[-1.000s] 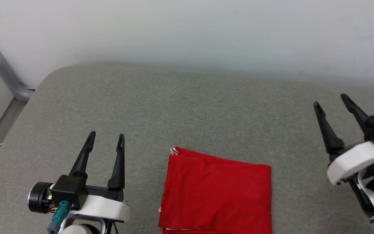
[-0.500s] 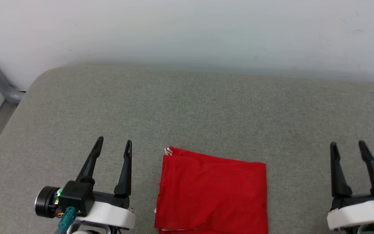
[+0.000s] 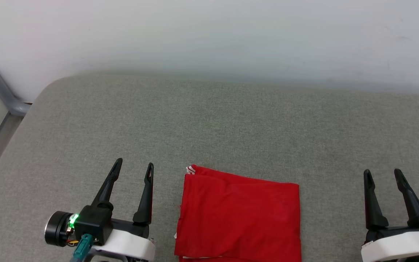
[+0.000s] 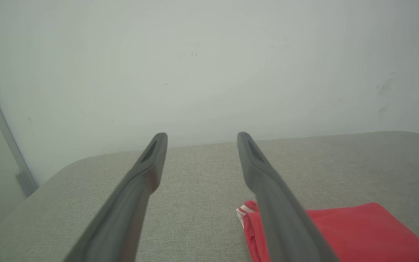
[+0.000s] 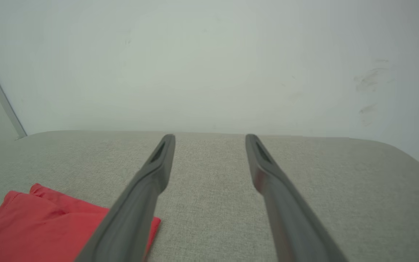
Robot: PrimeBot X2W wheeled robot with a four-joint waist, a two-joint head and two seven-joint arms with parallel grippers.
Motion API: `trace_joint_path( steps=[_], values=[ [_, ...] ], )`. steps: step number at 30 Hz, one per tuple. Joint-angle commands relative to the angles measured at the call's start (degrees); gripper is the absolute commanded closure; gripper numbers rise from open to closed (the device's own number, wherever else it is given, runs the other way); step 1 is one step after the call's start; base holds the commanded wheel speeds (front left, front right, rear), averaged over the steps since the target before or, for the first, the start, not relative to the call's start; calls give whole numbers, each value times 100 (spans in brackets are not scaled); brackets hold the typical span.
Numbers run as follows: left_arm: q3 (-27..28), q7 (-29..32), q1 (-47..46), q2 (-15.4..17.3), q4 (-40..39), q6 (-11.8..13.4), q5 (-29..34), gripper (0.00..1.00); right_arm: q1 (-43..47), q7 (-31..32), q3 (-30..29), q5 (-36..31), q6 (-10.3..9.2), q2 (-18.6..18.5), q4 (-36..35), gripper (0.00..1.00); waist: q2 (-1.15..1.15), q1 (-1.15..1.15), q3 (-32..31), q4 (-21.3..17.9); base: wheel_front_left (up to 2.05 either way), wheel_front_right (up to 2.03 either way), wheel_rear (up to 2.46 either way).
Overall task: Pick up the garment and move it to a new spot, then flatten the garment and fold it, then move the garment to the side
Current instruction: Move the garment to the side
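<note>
The garment (image 3: 239,218) lies folded into a red rectangle on the grey padded surface (image 3: 209,123), at the bottom centre of the head view, with a bit of red-white striped trim at its far left corner. It also shows in the left wrist view as the garment (image 4: 355,233) and in the right wrist view as the garment (image 5: 42,225). My left gripper (image 3: 134,165) hovers open just left of it, with empty fingers. My right gripper (image 3: 382,174) hovers open well to its right, also empty. Neither touches the cloth.
A pale wall (image 3: 209,36) rises right behind the grey surface. A grey metal frame post (image 3: 2,92) stands at the far left, beside the surface's rounded corner. Bare fabric stretches beyond the garment toward the wall.
My right gripper has dropped back from a raised spot at the far right to a low pose at the lower right. The left gripper edged slightly right. The garment lies as before.
</note>
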Motion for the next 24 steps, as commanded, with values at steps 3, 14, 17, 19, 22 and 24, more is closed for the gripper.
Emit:
trace_joint_path(
  steps=[3,14,17,19,22,24],
  values=[
    [13,-12,-41,-7,1,-1,28,0,-39,307,60,154,-7,26,-75,0,0,0,73,34,0,0,0],
    [-8,-12,-211,-18,31,25,55,0,-176,4380,1054,1071,-6,-696,-870,0,0,0,396,239,0,0,0],
    [-50,-12,-274,-20,38,43,52,0,-250,5341,1008,1083,-6,-663,-1009,0,0,0,514,353,0,0,0],
    [-81,-12,-332,-23,38,46,53,0,-297,5799,972,1019,-6,-626,-1036,0,0,0,602,438,0,0,0],
    [-123,-12,-392,-25,52,64,38,0,-387,6266,868,994,-6,-416,-910,0,0,0,742,576,0,0,0],
    [-163,-12,-447,-28,60,76,39,0,-429,6454,814,949,-6,-353,-821,0,0,0,829,672,0,0,0]
  ],
)
